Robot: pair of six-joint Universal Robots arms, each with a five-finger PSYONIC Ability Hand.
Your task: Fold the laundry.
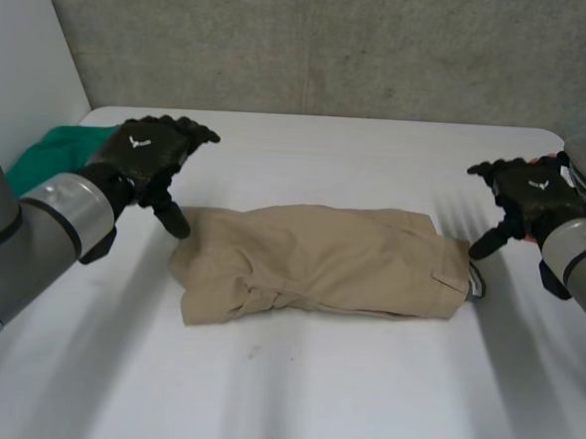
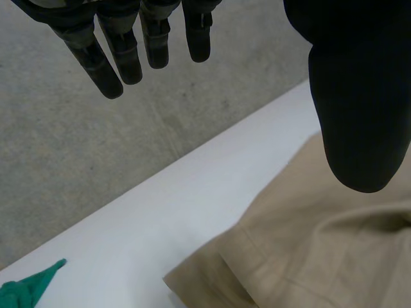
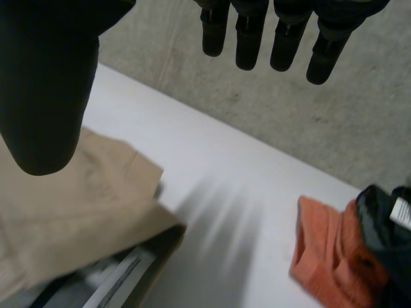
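Head view is showing you the tan cotton garment (image 1: 320, 266), already folded into a long, rumpled bundle, lying across the middle of the white table (image 1: 341, 412). Your left hand (image 1: 146, 151) is hovering at the bundle's left end and your right hand (image 1: 533, 194) just off its right end. Both are spread wide, fingers straight and thumbs pointing down, and neither is holding anything.

You are, I judge, setting up to take both ends for the next fold. To do it well, try lowering each hand until its thumb is sliding under all the layers at the far corner, not just the top one, and pinching before you start lifting. The left end is looking uneven, with a loose flap sagging toward the near edge. Gather that flap in first, or the fold is likely to come out crooked. Keeping both hands level should stop the bundle twisting.

The left wrist view is giving you detail the head view is not: the layered hem lying beneath the thumb, though I cannot tell whether the thumb is touching it. The right wrist view is showing the garment's open end with pale grey lining inside. Beyond it an orange ribbed cloth (image 3: 327, 256) is touching a dark item (image 3: 385, 212). The head view is laying out both ends at once, with the crumpled green cloth (image 1: 53, 150) behind your left hand, apart from the garment.
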